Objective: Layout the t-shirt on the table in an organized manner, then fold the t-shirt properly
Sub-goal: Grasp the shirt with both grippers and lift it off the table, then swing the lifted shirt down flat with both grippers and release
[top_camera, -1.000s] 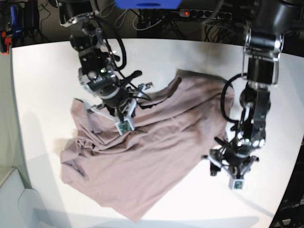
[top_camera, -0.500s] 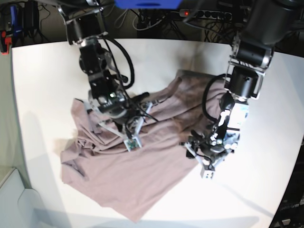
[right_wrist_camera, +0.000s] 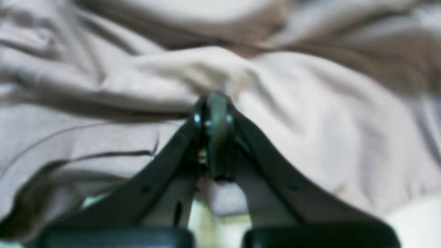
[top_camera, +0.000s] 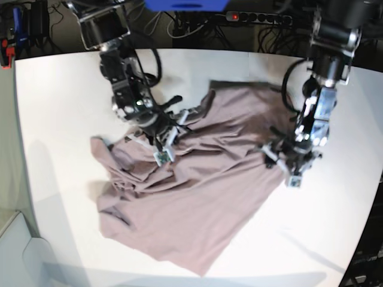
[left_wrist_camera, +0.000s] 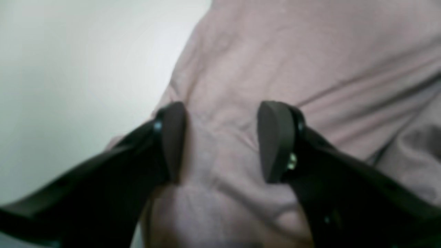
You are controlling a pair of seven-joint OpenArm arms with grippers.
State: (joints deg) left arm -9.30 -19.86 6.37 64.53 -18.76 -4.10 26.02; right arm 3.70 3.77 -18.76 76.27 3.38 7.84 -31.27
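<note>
The right gripper (top_camera: 160,143) sits on the left of the base view, over the upper left part of the shirt (top_camera: 197,191). In its wrist view the right gripper (right_wrist_camera: 214,113) has its jaws pressed together, clenched on a bunched ridge of the shirt (right_wrist_camera: 310,113); folds of cloth rise just ahead of its tips and run off to both sides, and creased cloth spreads below them. A sliver of pale surface (right_wrist_camera: 413,220) shows at the lower right corner of that view.

The shirt lies crumpled on the white surface (top_camera: 54,119), spreading from the right gripper down and across toward the left gripper, with its lowest corner well below both.

The left gripper (top_camera: 291,162) is on the right of the base view, at the shirt's right edge. In its wrist view the left gripper (left_wrist_camera: 220,141) has its jaws standing apart, released, with nothing between them but the shirt (left_wrist_camera: 310,69) lying beneath. The cloth's edge passes just beside the finger on that view's left, and bare surface (left_wrist_camera: 69,69) lies beyond that finger. Whether the tips touch the cloth cannot be told.
</note>
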